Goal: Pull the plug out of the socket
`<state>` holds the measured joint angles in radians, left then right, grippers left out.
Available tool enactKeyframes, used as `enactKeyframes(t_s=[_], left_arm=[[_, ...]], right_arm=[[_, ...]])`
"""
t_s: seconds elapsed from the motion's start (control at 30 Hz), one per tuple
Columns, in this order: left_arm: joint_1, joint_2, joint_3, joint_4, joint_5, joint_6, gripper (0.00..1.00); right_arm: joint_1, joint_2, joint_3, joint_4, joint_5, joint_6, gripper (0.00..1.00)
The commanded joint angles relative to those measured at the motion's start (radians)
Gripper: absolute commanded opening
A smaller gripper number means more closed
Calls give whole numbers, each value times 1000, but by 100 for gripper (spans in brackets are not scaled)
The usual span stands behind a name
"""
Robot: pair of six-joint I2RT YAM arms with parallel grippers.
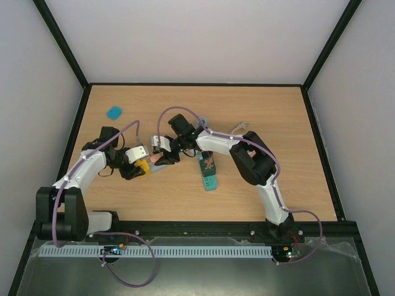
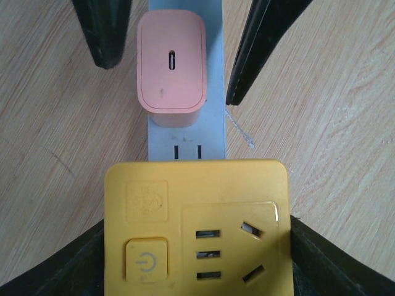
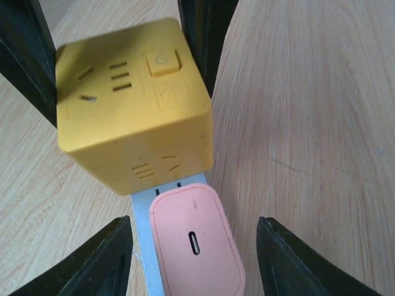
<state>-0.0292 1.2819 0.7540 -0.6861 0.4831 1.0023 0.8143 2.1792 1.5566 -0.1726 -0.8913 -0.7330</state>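
A pink plug (image 3: 196,243) sits in a pale blue socket strip (image 3: 142,209) lying on the wooden table. A yellow socket cube (image 2: 197,228) with a power button sits on the same strip right beside the plug. My left gripper (image 2: 197,253) is shut on the yellow cube, one finger against each side. My right gripper (image 3: 194,262) is open, its fingers (image 3: 99,265) on either side of the pink plug with a gap on both sides. In the top view the two grippers meet at the middle left, left gripper (image 1: 137,168) and right gripper (image 1: 162,157).
A teal box (image 1: 208,174) lies just right of the grippers. A small teal piece (image 1: 114,112) lies at the back left. A thin cable end (image 1: 239,127) lies behind the right arm. Black frame rails edge the table.
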Motion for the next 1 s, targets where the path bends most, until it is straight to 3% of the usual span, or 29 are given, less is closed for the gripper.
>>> enactKeyframes(t_s=[0.0,0.37,0.67,0.97], left_arm=[[3,-1,-14,-23,55,-1,60],[5,-13,4,-37,92,-12,44],[5,-35,52,-67,153,-34,37],[5,-68,104,-107,210,-45,33]], right_arm=[[7,37,48,-52,1,-32,53],[8,50,35,-47,22,-27,34],[9,54,33,-100,48,-67,16],[8,60,30,-133,81,-92,8]])
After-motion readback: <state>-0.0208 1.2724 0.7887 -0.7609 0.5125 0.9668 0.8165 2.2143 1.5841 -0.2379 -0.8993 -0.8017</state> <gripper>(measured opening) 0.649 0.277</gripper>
